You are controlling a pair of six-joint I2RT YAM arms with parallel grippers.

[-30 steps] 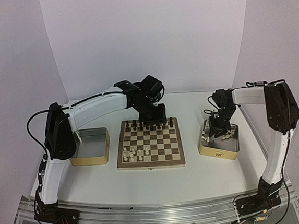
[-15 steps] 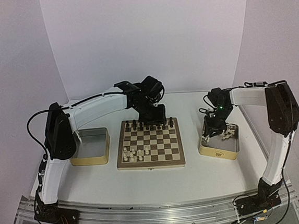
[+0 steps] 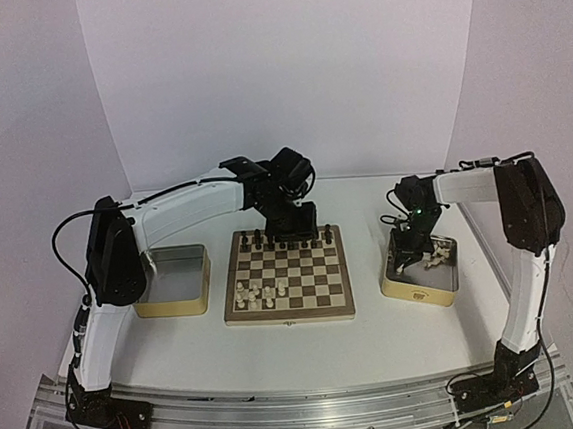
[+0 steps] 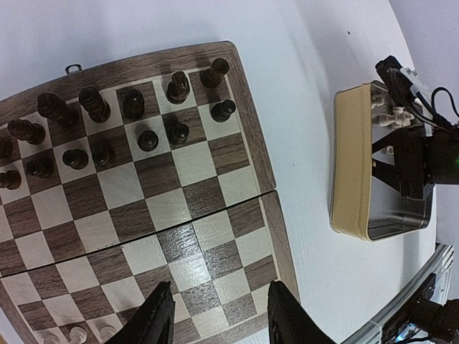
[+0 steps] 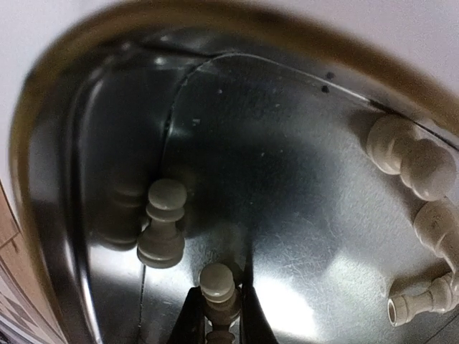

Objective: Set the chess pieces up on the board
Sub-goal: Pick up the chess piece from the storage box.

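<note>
At the left of the overhead view, an open metal tin [image 3: 174, 307] sits on the white table [image 3: 308, 348], near the left edge of the board [image 3: 313, 282] but not touching it. The left arm [image 3: 181, 209] arches over this tin toward the centre of the frame. The left gripper [image 4: 219, 319] hangs above the board. In its wrist view the two black fingers [image 4: 154, 319] stand apart at the bottom edge, with only checkered squares between them and nothing held.

The board lies flat at the centre of the table. Dark chess figures [image 4: 136, 107] fill two rows in the upper left of the left wrist view, which are the far rows in the overhead view. A few cream chess pieces [image 3: 258, 295] stand on the board's near-left squares.

Right of the board, apart from it, a second tin [image 3: 419, 291] holds more cream pieces, and the right gripper [image 5: 219, 315] is lowered into it. In the right wrist view, at bottom centre, its fingertips are clamped on a cream pawn [image 5: 217, 281], whose rounded head shows above them. Just to the left a second pawn [image 5: 161, 226] stands upright on the tin floor, apart from the held one. At the right edge, loose pieces [image 5: 409, 154] lie on their sides.
</note>
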